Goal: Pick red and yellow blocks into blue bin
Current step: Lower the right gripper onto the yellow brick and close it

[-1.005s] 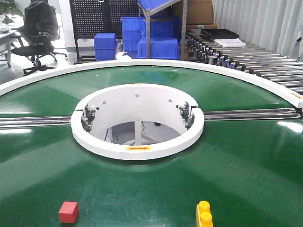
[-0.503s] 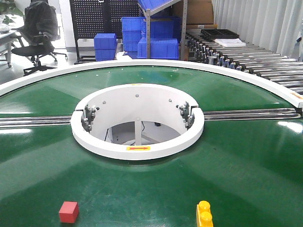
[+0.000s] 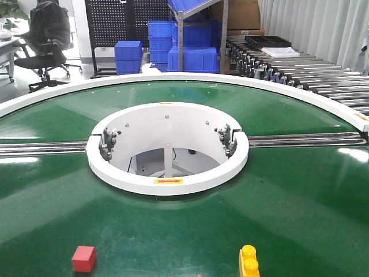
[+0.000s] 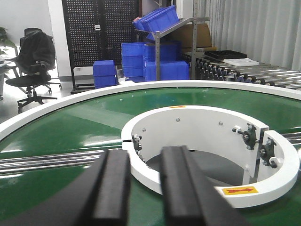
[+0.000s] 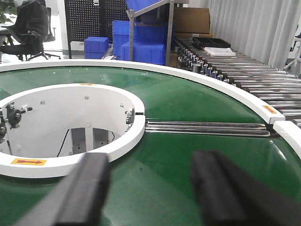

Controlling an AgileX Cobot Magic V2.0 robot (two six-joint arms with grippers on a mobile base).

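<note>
Both empty: left tool narrowly parted, right tool wide.

Beyond my left claw, whose black fingers look matt and rubbery, the green round belt is smooth and glossy. The white ring ahead has a smooth painted sheen. Past my right claw, bare metal rollers gleam. The small red cube looks matt, the yellow studded plastic brick shiny.

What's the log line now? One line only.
red cube: on green belt, untouched | yellow studded brick: on green belt, untouched | left gripper: open, empty | right gripper: open, empty | blue bins: in view behind belt
</note>
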